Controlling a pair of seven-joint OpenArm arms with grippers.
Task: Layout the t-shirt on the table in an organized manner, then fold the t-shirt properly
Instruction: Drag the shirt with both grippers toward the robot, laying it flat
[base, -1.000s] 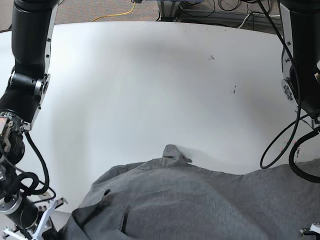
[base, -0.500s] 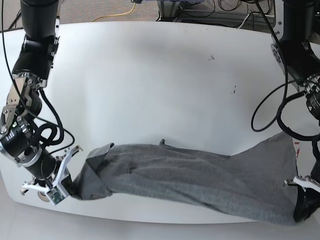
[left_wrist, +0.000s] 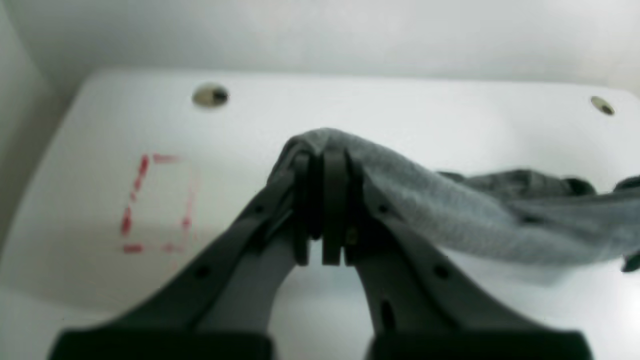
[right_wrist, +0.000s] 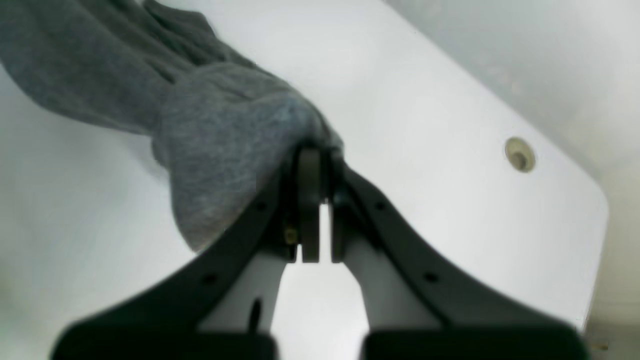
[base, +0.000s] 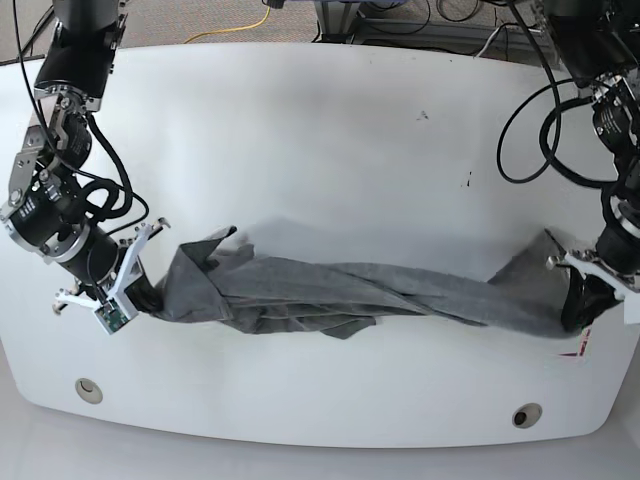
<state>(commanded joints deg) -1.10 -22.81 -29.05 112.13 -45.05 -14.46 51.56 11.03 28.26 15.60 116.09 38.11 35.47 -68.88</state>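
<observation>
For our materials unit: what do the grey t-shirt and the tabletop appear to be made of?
The t-shirt looks like soft heathered knit cloth, matte: it drapes, twists and wrinkles between the end effectors. The table looks like hard glossy white laminate or plastic, showing soft reflections; exact material unclear.

Left end effector (left_wrist: 322, 200) clamped on cloth; right end effector (right_wrist: 317, 192) likewise, arms spread wide.

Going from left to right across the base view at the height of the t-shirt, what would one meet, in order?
Right gripper shut on the cloth's end → t-shirt, stretched in a twisted band over the table → left gripper shut on the other end → red-tape mark just below it.
</observation>
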